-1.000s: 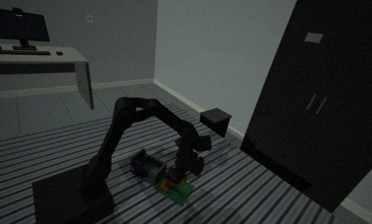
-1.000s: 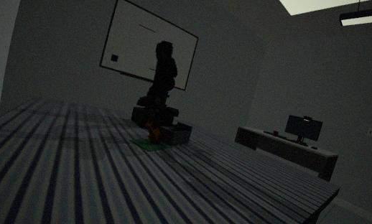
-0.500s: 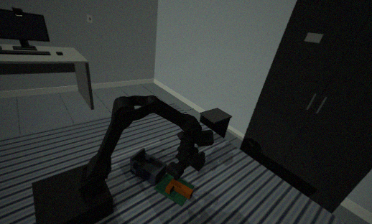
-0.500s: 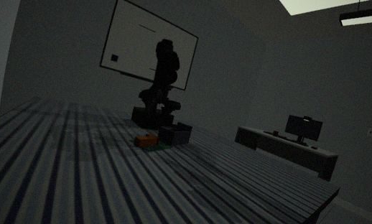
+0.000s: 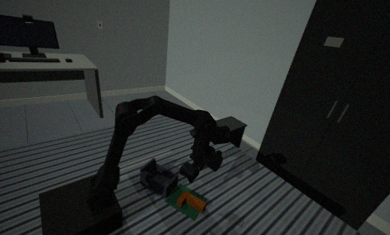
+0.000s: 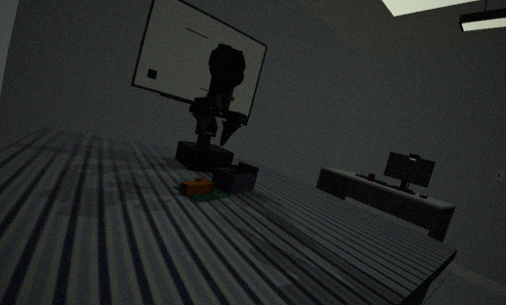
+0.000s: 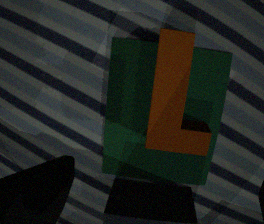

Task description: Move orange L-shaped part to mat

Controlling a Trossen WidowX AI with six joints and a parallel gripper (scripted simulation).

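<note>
Gripper (image 5: 193, 172) is spread wide w/ nothing between the fingers, hanging in the air above the work area. Straight below it the orange L part (image 7: 169, 92) lies flat on the green mat (image 7: 130, 90), top side up, not touching the fingers at all. Wrist cam shows both dark fingertips at the bottom corners, well apart, w/ the L between and beyond them. Grey tray (image 5: 159, 179) sits just beside the mat, on the arm-base side of the gripper. Pretty dim lighting btw, so the tray pocket is hard to make out.
</note>
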